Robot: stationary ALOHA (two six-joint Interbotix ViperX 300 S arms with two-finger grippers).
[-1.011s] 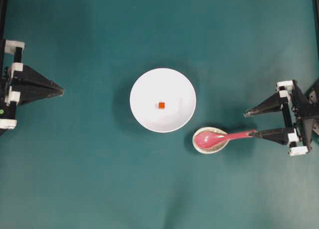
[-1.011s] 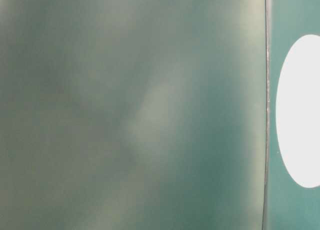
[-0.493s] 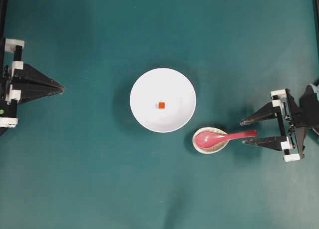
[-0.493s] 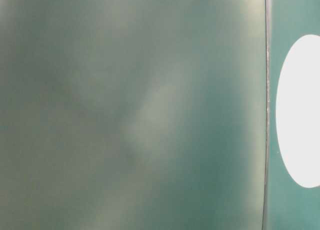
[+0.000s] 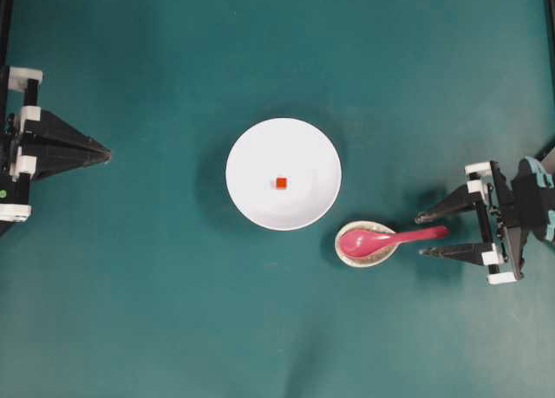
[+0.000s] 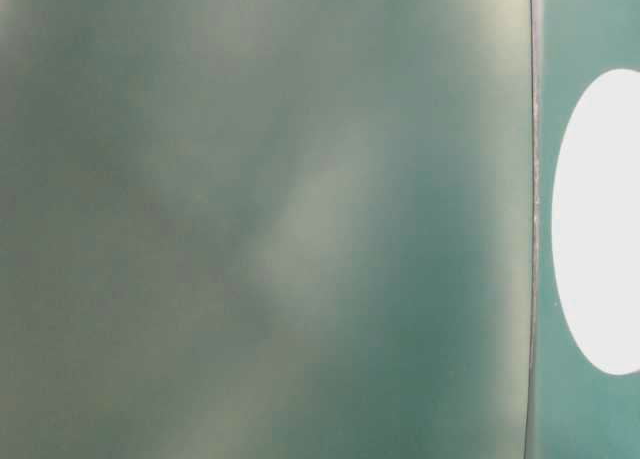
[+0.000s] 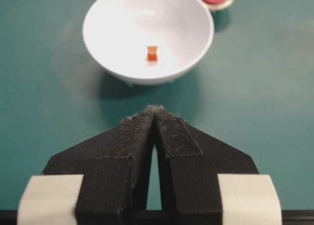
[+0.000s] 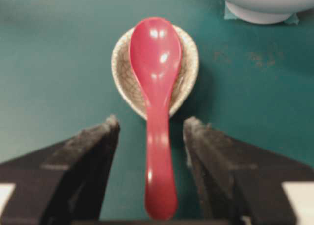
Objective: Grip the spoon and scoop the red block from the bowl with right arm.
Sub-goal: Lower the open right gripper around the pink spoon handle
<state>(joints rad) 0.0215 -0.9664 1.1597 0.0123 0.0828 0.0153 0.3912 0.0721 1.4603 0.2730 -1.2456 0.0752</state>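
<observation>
The pink-red spoon [image 5: 381, 239] [image 8: 156, 97] rests with its scoop in a small speckled beige dish [image 5: 347, 251] [image 8: 187, 68], handle pointing right. My right gripper [image 5: 421, 234] [image 8: 151, 124] is open, one finger on each side of the handle end, with a clear gap to both. The tiny red block [image 5: 281, 183] [image 7: 152, 53] lies in the middle of the white bowl [image 5: 251, 146] [image 7: 108, 19]. Far left, my left gripper [image 5: 107, 156] [image 7: 155, 109] is shut on nothing and points at the bowl.
Green mat [image 5: 173, 311] covers the table. The table-level view is a blur of green, with only a white oval of the bowl [image 6: 600, 219] at its right edge.
My right gripper has moved left and down in the overhead view, so its open fingers now straddle the spoon's handle end. The left arm is still.
</observation>
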